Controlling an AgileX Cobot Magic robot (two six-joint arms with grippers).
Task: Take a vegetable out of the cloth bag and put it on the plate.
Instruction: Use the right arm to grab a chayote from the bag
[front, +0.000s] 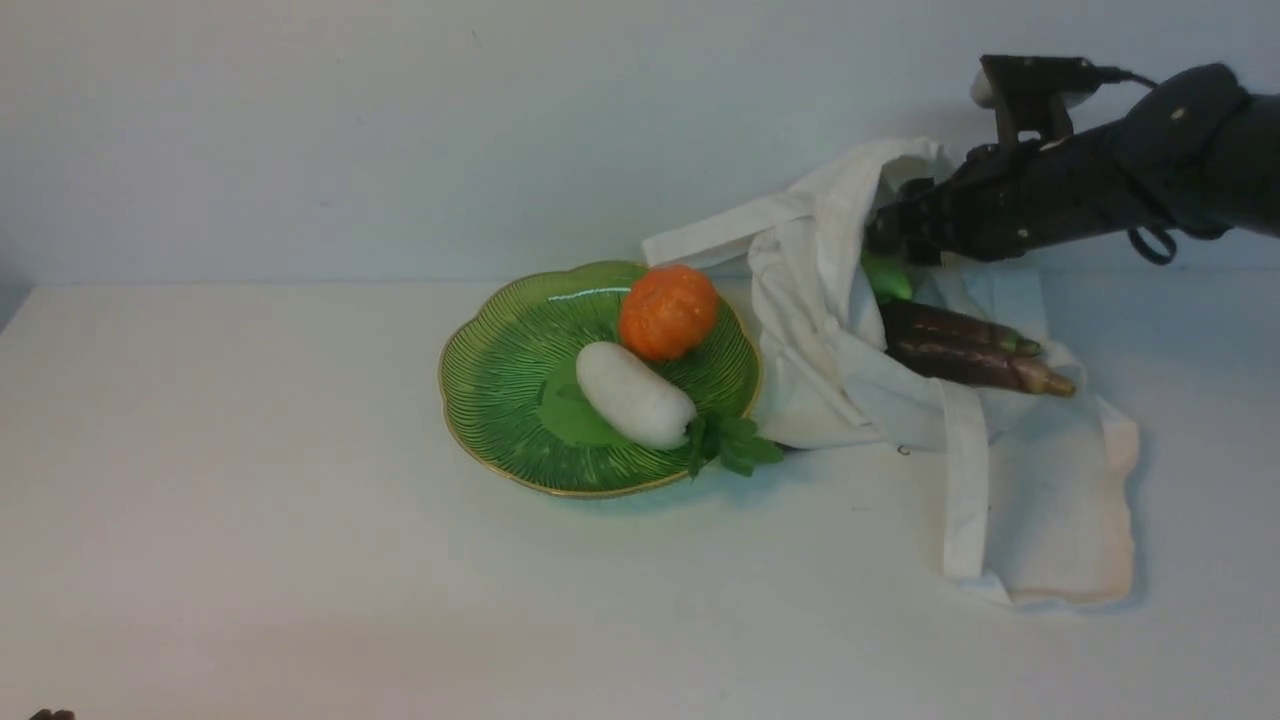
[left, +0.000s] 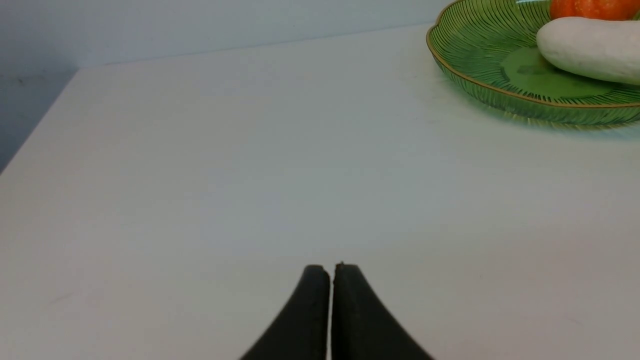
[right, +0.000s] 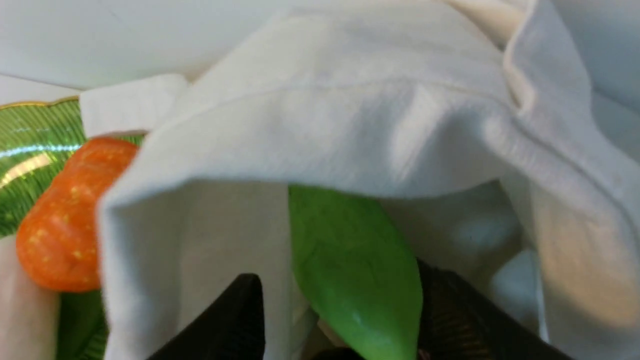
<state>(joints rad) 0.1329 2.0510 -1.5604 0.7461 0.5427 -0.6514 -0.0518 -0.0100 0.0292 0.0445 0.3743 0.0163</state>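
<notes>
The off-white cloth bag lies crumpled to the right of the green plate, its mouth open away from the plate. My right gripper reaches into that mouth from the right. In the right wrist view the light green vegetable lies inside the bag between the spread jaws of the right gripper. One finger is beside it; the other stands apart with a fold of cloth between. My left gripper is shut and empty over bare table, well short of the plate.
On the plate lie a white radish with green leaves and an orange round vegetable. Two dark purple eggplants rest on the bag. A long strap trails toward the table's front.
</notes>
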